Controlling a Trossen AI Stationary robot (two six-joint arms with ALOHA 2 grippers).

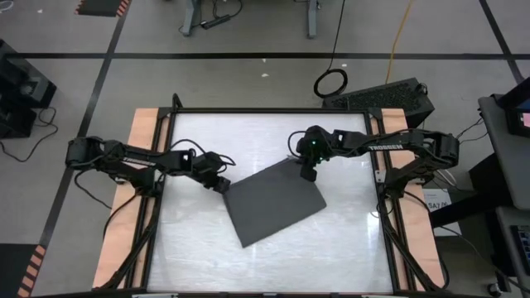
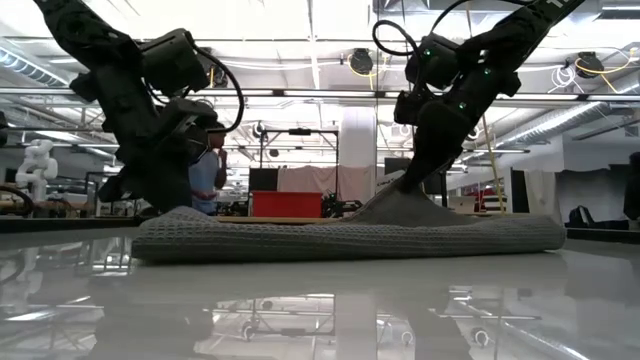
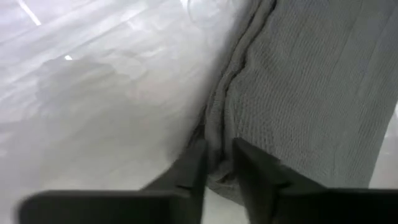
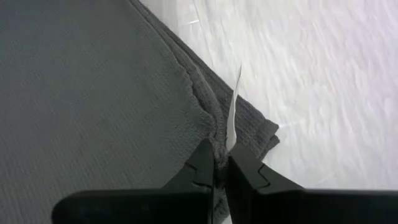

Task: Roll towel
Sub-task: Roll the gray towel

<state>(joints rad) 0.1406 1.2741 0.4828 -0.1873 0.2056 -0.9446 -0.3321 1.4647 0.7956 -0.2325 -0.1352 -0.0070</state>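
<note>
The dark grey towel [image 1: 273, 203] lies flat on the white table, turned like a diamond, and shows as a low band in the low view [image 2: 350, 238]. My left gripper [image 1: 222, 187] is at the towel's left corner, closing on its edge. My right gripper [image 1: 308, 174] is at the far corner, shut on the edge beside the small white tag [image 4: 234, 106]. That corner is pulled up into a small peak [image 2: 405, 200]. My left gripper is closing on the towel's hemmed edge [image 3: 219, 140] between its two fingers at the left corner. The fingers slant down from the table's left. The bunched hem runs up between the fingers, and the rest of the towel lies on the table. My right gripper pinches the towel's hemmed edge [image 4: 214, 134] between its two fingers, right beside the white tag near the far corner. The fingers come from above, pointing down. The cloth puckers toward the fingers and rises in a small peak; the rest lies flat.
Black frame rails [image 1: 170, 116] and wooden side boards [image 1: 145, 132] border the table. Bare white table [image 1: 273, 265] lies near of the towel. Beyond the table in the low view stand a person [image 2: 205, 170] and a red box [image 2: 287, 204].
</note>
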